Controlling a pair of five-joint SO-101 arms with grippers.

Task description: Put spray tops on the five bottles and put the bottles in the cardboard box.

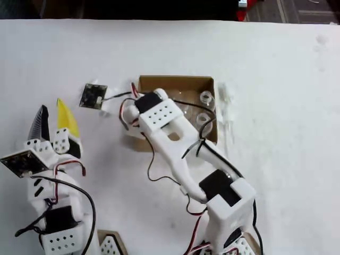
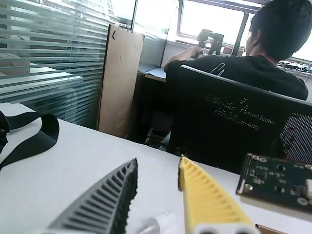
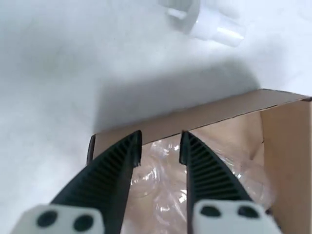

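The cardboard box [image 1: 178,81] sits mid-table with clear bottles [image 1: 205,98] lying inside. My right arm [image 1: 159,114] stretches over the box. Its black-fingered gripper [image 3: 160,135] hangs open above the box's inner edge [image 3: 204,114], over the clear bottles [image 3: 161,180], with nothing between the fingers. A white spray top [image 3: 204,22] lies on the table just outside that edge. My left gripper [image 1: 51,105], with one black and one yellow finger, stands open at the left, apart from the box. In its wrist view the gripper [image 2: 157,161] is open over a small white piece [image 2: 158,224] on the table.
The small camera board [image 1: 93,96] on my right arm, with its cable, hangs left of the box and stands close ahead of my left gripper [image 2: 275,183]. White bits [image 1: 226,95] lie by the box's right side. A person sits in a chair [image 2: 234,122] beyond the table.
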